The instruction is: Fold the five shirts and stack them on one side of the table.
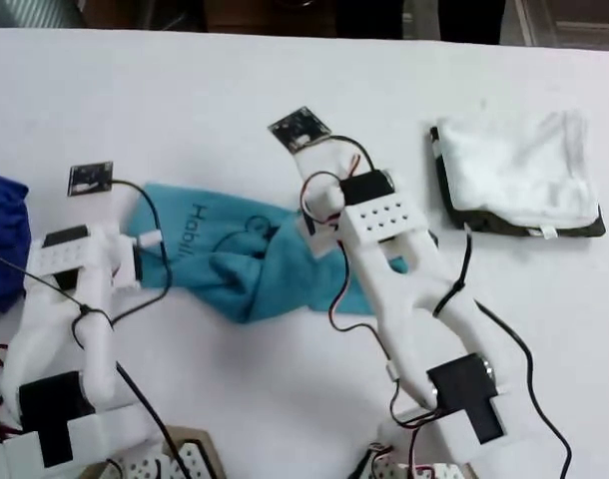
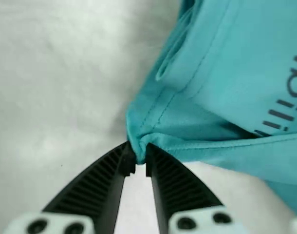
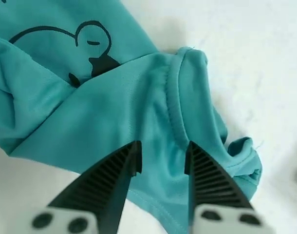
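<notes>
While the left jaws clamp an edge of the teal shirt [image 2: 226, 87], the right jaws stand apart over it.

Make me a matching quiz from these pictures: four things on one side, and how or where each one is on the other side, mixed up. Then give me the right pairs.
Things
1. teal shirt
2. white shirt
3. blue shirt
4. left claw

States
A. folded, lying on a dark folded item
B. shut on a teal hem
C. rumpled, dark print showing
D. a heap cut off by the high view's edge

Pairs: 1-C, 2-A, 3-D, 4-B
</notes>
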Motion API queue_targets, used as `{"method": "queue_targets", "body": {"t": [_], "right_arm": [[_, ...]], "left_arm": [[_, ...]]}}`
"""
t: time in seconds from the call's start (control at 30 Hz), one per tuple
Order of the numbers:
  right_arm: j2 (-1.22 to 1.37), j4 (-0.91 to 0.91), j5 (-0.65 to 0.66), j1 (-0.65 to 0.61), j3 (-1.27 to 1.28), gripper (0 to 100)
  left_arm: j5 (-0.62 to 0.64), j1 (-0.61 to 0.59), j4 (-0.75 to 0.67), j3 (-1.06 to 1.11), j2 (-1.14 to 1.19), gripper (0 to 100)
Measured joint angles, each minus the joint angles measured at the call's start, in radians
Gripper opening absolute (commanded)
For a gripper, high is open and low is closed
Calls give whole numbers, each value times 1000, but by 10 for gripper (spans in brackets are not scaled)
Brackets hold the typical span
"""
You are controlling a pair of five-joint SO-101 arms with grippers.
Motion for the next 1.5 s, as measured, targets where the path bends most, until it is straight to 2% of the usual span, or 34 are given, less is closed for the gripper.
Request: {"method": "queue_targets", "body": {"t": [0.17,0.37,0.67,0.73,0.77,0.87,0.93,1.1,1.2,1.5], "right_arm": [[21,-3,0,-12,-133,170],[204,25,-29,-11,-322,312],[512,135,-20,11,-539,296],[551,143,-20,11,-568,269],[565,153,-20,9,-577,223],[578,203,-20,12,-605,4],[578,227,-20,15,-635,43],[578,275,-20,86,-741,19],[562,278,28,137,-815,20],[529,269,140,170,-1100,20]], "left_arm": [[0,3,5,0,0,28],[0,3,41,0,0,28],[-2,3,44,0,0,28],[-2,3,44,0,0,28],[-2,3,44,0,0,28],[-2,3,44,0,0,28],[-2,3,44,0,0,28],[-2,3,44,0,0,28],[-2,3,75,-34,0,28],[-38,8,298,-376,3,28]]}}
